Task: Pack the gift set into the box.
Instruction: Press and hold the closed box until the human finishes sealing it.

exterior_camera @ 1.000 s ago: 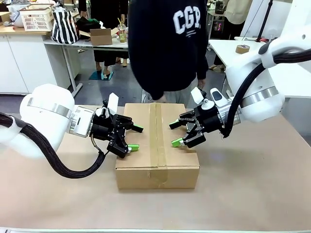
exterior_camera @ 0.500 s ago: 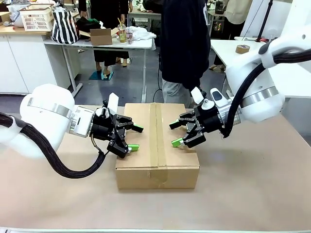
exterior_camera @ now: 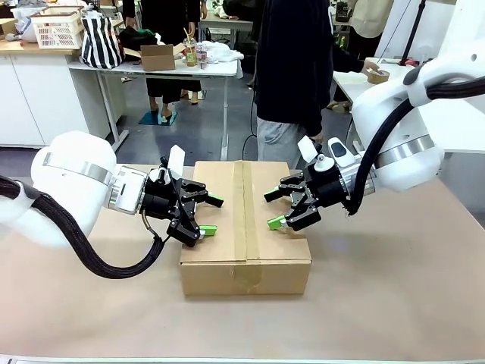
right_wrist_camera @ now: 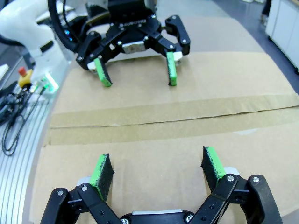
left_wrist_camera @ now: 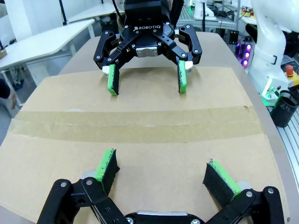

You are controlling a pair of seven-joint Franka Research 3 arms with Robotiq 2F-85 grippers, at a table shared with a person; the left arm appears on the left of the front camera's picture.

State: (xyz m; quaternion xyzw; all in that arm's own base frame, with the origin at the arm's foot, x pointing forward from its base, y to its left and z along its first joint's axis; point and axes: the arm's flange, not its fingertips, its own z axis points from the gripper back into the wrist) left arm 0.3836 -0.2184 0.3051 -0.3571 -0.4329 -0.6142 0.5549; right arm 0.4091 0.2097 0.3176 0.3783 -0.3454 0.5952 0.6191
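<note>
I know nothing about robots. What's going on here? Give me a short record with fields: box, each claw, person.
Box: brown cardboard, flaps shut, tape strip along the top seam, on the table.
Left claw: open, empty, over the box's left half.
Right claw: open, empty, over the box's right half, facing the left claw.
Person: standing beyond the table's far side.

A robotics lab, I'd say: a shared workroom, not a home. Beyond the left gripper [exterior_camera: 212, 215] stand white work tables [exterior_camera: 151, 68] crowded with a plastic basket [exterior_camera: 57, 30], a striped bag [exterior_camera: 100, 42] and a small carton [exterior_camera: 157, 57]. White cupboards [exterior_camera: 38, 98] line the wall. Beyond the right gripper [exterior_camera: 273, 209], a person [exterior_camera: 292, 68] stands among more tables. Off to the left gripper's side lie loose cables [right_wrist_camera: 14, 121] and a red stop button [right_wrist_camera: 22, 72].
</note>
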